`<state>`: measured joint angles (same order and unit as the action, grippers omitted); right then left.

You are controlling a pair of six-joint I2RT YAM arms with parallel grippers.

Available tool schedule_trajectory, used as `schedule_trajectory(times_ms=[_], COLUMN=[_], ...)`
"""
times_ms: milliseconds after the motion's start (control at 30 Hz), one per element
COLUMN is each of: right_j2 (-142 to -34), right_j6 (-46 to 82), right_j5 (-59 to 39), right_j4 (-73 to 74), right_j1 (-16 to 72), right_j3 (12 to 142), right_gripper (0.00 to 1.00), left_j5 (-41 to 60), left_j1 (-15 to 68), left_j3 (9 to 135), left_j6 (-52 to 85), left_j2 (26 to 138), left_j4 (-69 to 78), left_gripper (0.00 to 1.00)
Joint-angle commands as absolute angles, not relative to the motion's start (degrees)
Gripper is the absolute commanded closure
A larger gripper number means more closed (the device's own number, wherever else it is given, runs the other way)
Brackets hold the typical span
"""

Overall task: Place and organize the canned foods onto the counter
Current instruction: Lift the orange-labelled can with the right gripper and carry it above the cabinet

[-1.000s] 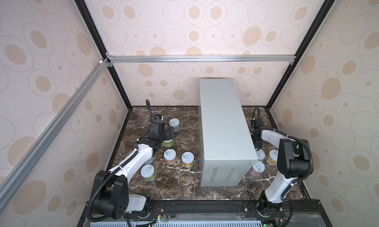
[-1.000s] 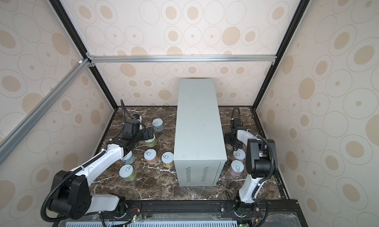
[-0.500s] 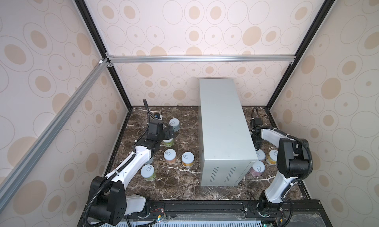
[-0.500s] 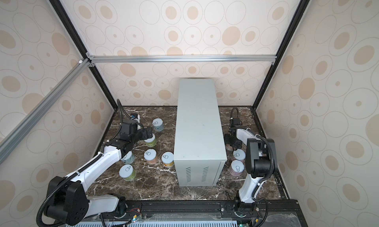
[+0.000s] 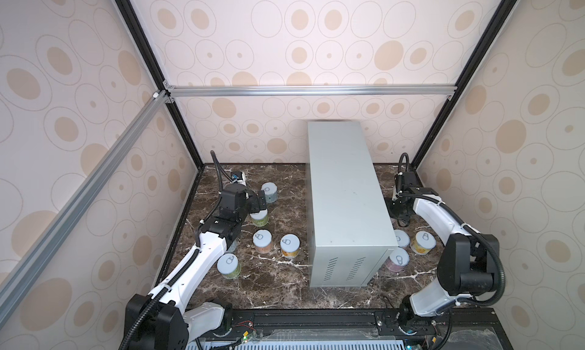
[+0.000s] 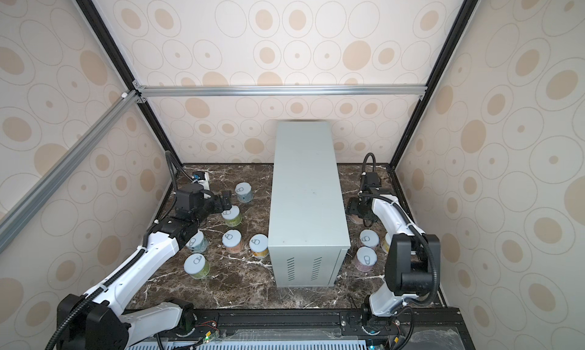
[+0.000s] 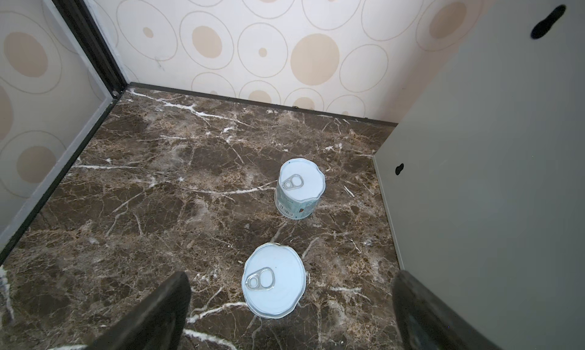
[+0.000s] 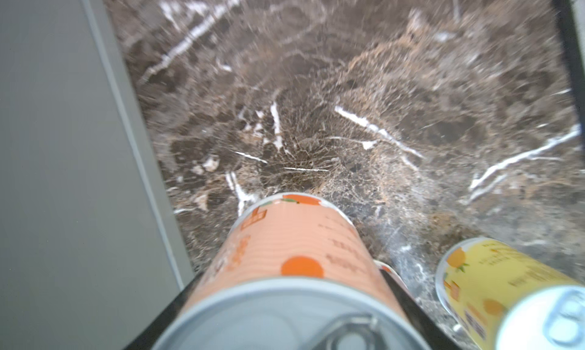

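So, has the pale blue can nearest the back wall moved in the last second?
No. The pale blue can stands where it was, same gap from the counter.

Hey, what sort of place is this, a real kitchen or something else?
Probably a robot test booth, not a real kitchen: wallpapered panels on a metal frame, a left arm and right arm, cans on marble beside a grey box.
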<state>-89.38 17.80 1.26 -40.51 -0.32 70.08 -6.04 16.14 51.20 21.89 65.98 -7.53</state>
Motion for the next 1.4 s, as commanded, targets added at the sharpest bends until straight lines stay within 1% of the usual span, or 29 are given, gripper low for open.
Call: schedule_trajectory(times_ms=[0,333,700,933,1033,1367], right_j2=[-84.1,-71.8,-64.1,-64.3,-65.6,-74.4], right_j6=[17.2,16.8,15.2,14.9,14.4,11.5], right_j5=[0.8,-2.1,-3.4,-7.1,-8.1,-12.7], right_j4=[-44.6,-50.5,-58.8,-63.2,-65.5,-74.9], right_j1=[0.1,0.1,0.2,0.2,0.2,0.7], right_j3=[72.9,75.7,80.7,89.0,94.6,116.1], right_gripper=[0.48,0.5,0.51,0.53,0.54,0.54], left_j5=[-5.0,-2.9,-0.7,0.1,0.5,0.6], left_j1=[16.4,16.4,16.4,16.4,16.4,16.4], left_j3=[53.5,53.9,49.2,50.7,52.9,60.1], left_j6=[24.0,23.9,24.3,23.8,23.4,21.8], left_j2=[62.8,56.9,52.1,52.5,53.4,57.2], left_j4=[-9.5,-14.3,-16.8,-17.4,-18.1,-19.5], left_gripper=[0.01,0.01,0.01,0.01,0.01,0.01])
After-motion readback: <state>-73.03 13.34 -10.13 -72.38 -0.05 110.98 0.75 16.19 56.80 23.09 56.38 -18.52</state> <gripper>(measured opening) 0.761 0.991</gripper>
